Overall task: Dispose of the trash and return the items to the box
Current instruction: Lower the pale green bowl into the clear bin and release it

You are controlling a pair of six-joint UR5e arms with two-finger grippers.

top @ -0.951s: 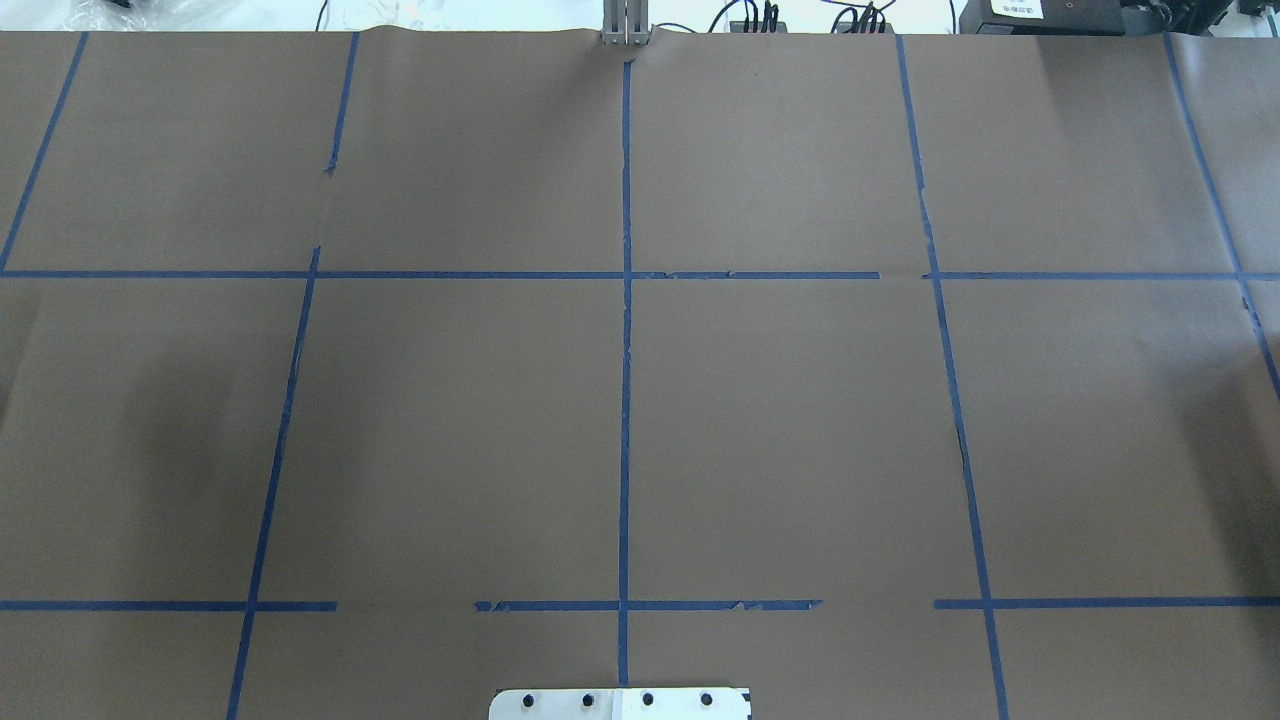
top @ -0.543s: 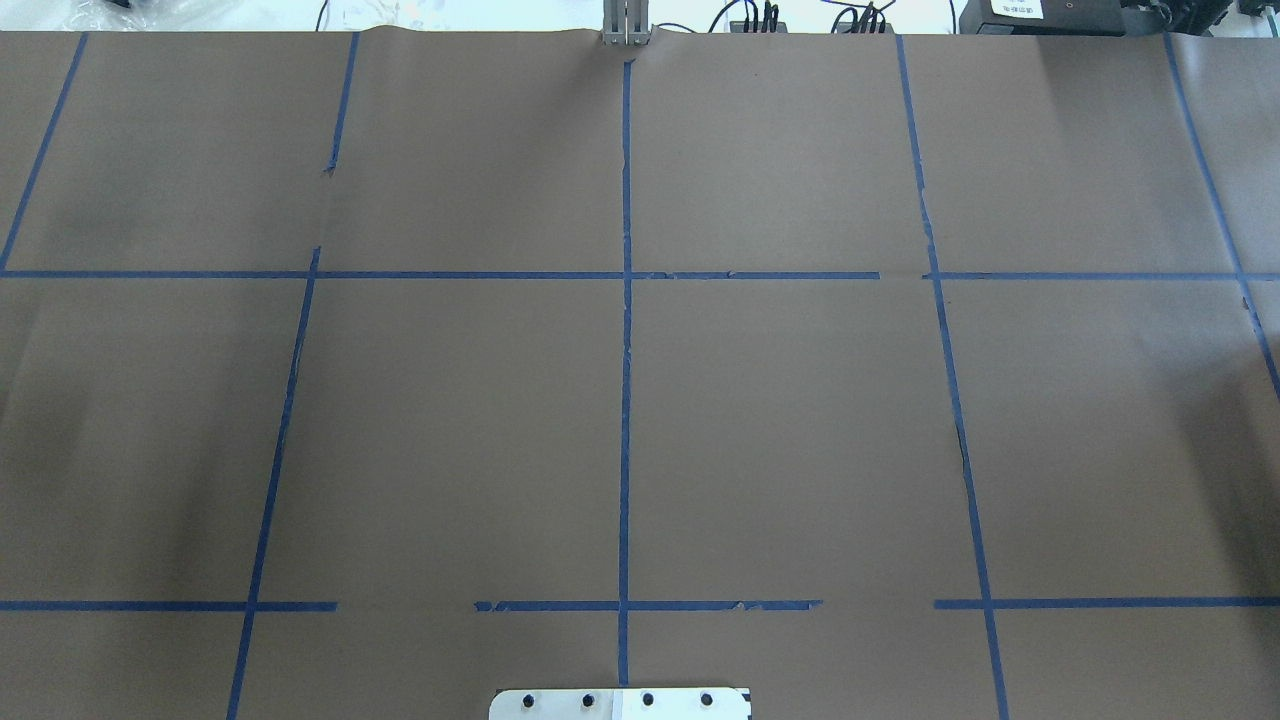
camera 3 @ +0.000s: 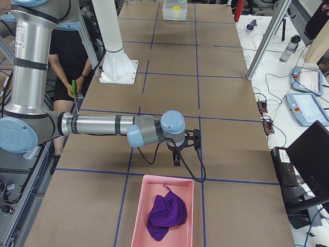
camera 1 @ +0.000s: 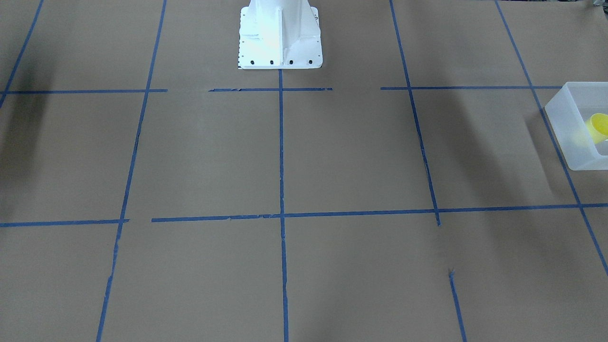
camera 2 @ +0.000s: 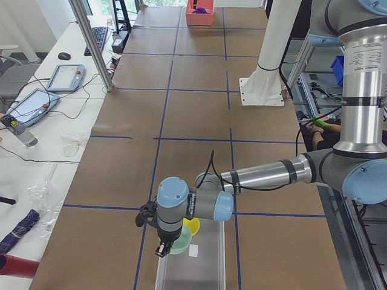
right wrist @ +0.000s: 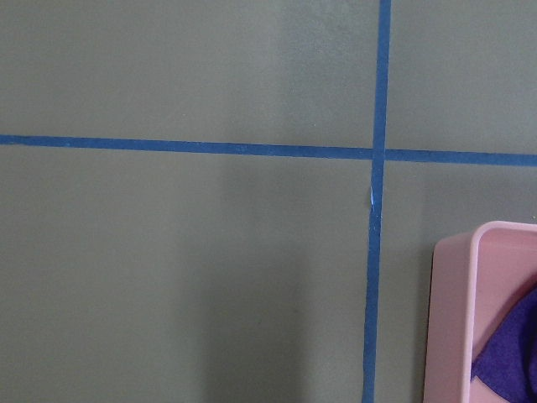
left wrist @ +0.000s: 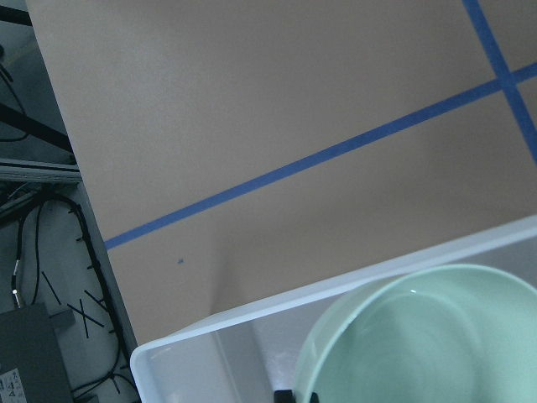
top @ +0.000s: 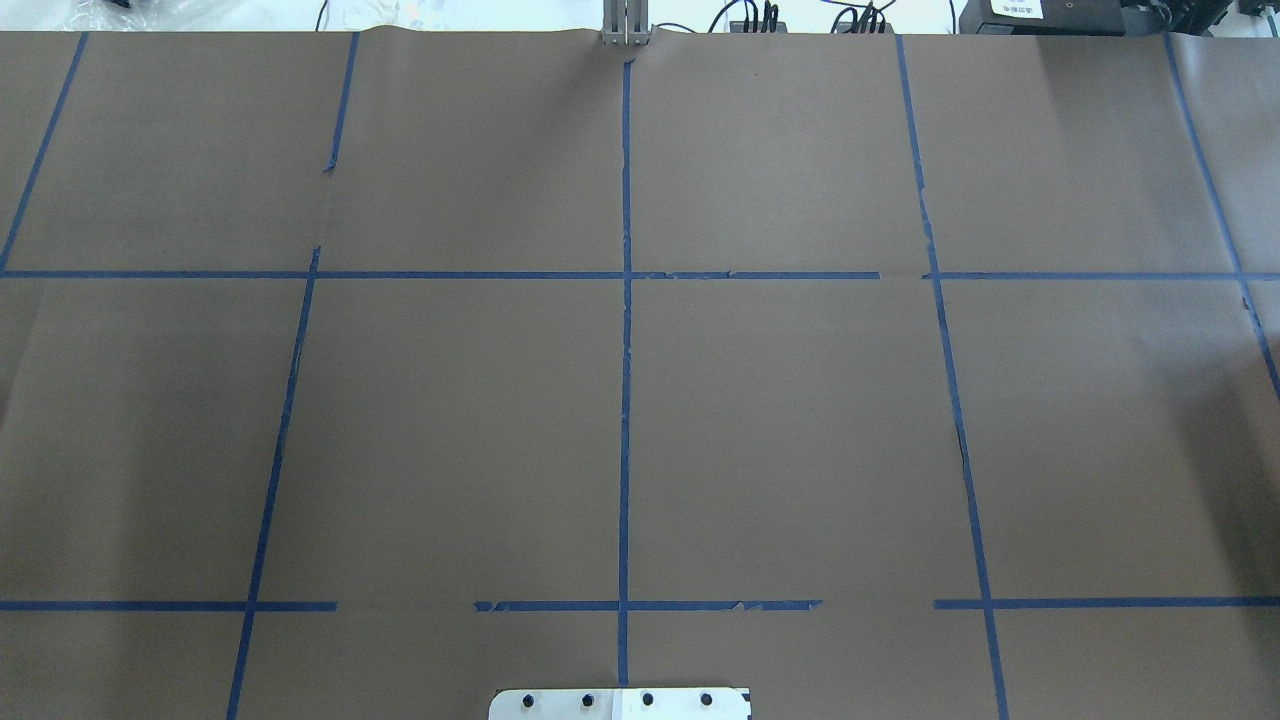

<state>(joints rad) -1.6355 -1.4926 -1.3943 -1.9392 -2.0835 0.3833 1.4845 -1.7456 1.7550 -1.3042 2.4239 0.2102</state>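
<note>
The frosted-white box (camera 2: 202,269) stands at the table's end on my left; it also shows in the front-facing view (camera 1: 567,128). The yellow cup (camera 2: 192,225) lies inside it, also seen in the front-facing view (camera 1: 597,127). My left gripper (camera 2: 162,249) hangs over the box's edge with the mint-green bowl (left wrist: 428,336) at its tips; its dark fingertips (left wrist: 284,395) straddle the bowl's rim, so it looks shut on it. The bowl (camera 2: 180,241) sits inside the box outline. My right gripper (camera 3: 176,160) hovers over bare table; I cannot tell whether it is open or shut.
A pink tray (camera 3: 139,216) holding a purple cloth (camera 3: 165,216) stands at the table's end on my right, just beyond my right gripper; its corner shows in the right wrist view (right wrist: 453,319). The white robot base (camera 1: 279,38) stands mid-table. Cables and a pendant lie beside the box's end (left wrist: 50,336).
In the overhead view a broad dark shadow on the table's left side has shifted. Nothing else in that view differs.
</note>
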